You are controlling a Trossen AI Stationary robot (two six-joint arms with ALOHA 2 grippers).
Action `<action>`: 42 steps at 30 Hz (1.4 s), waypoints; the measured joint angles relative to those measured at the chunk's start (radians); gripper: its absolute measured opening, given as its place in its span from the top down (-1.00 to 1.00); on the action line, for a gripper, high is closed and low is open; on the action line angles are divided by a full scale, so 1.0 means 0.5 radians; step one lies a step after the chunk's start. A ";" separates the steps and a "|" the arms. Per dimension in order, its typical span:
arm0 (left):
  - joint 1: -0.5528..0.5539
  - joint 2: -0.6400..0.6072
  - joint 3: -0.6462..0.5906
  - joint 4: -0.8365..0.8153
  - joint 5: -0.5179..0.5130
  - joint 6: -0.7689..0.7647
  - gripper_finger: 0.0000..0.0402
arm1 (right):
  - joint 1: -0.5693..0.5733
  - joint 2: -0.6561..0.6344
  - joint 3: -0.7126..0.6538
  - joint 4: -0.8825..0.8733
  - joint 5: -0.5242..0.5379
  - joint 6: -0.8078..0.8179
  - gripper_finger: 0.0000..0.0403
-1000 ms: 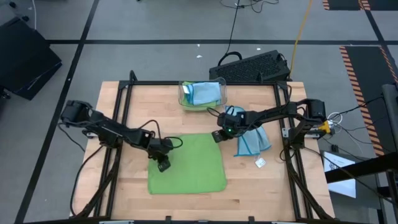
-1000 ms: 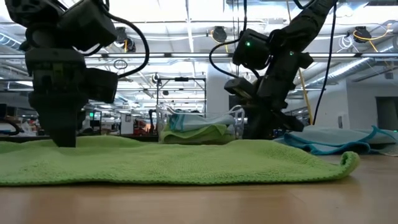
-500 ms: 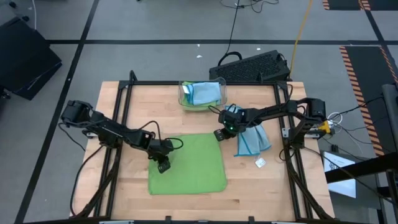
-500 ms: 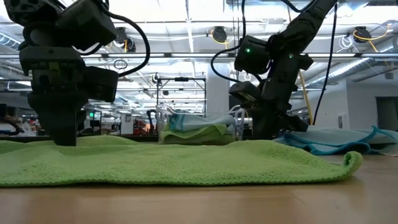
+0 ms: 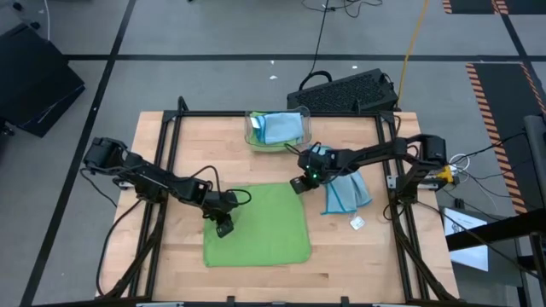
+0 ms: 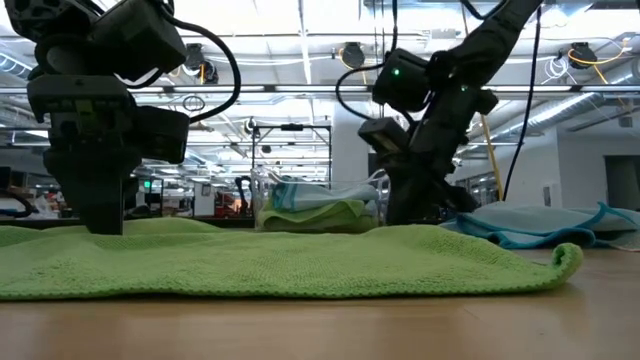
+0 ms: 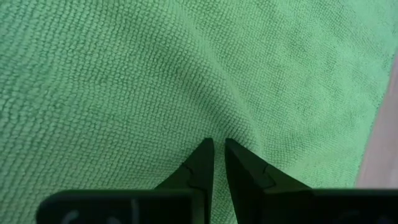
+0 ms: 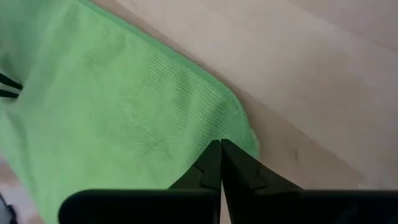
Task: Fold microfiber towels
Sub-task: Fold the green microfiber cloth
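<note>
A lime green microfiber towel (image 5: 260,226) lies spread flat on the wooden table. My left gripper (image 5: 223,228) stands on it close to its left edge, pinching the cloth; the low view shows that gripper (image 6: 100,225) coming down onto the towel (image 6: 300,262). My right gripper (image 5: 298,184) is shut, with its tips at the towel's far right corner (image 8: 239,121). A light blue towel (image 5: 345,192) lies crumpled to the right of the green one. My left gripper pinches a small raised ridge of the green towel (image 7: 208,118) between its two fingertips, slanting down from the table's left. The ridge runs away from the tips; the rest of the cloth lies flat on the table. My right gripper rests its shut fingertips (image 8: 214,158) on the green towel just inside the far right corner, slanting down from the table's right. I cannot tell whether any cloth is between them. The corner lies flat on the table.
A clear plastic bin (image 5: 277,128) with blue and green cloths stands at the table's far edge. A small white item (image 5: 357,223) lies near the right edge. A black case (image 5: 345,89) sits beyond the table. Bare wood runs along the near edge.
</note>
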 joint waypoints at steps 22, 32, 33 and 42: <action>-0.031 -0.006 -0.002 0.007 -0.006 0.000 0.77 | -0.161 0.068 0.002 -0.104 -0.076 -0.173 1.00; 0.054 -0.258 -0.008 0.013 -0.020 -0.141 0.77 | -0.159 -0.182 -0.003 -0.145 -0.115 -0.214 1.00; 0.062 -0.283 -0.008 0.023 -0.033 -0.155 0.77 | -0.159 -0.217 -0.003 -0.142 -0.147 -0.229 1.00; -0.141 -0.582 -0.007 0.047 -0.176 -0.094 0.76 | 0.077 -0.601 -0.001 -0.274 -0.226 -0.214 1.00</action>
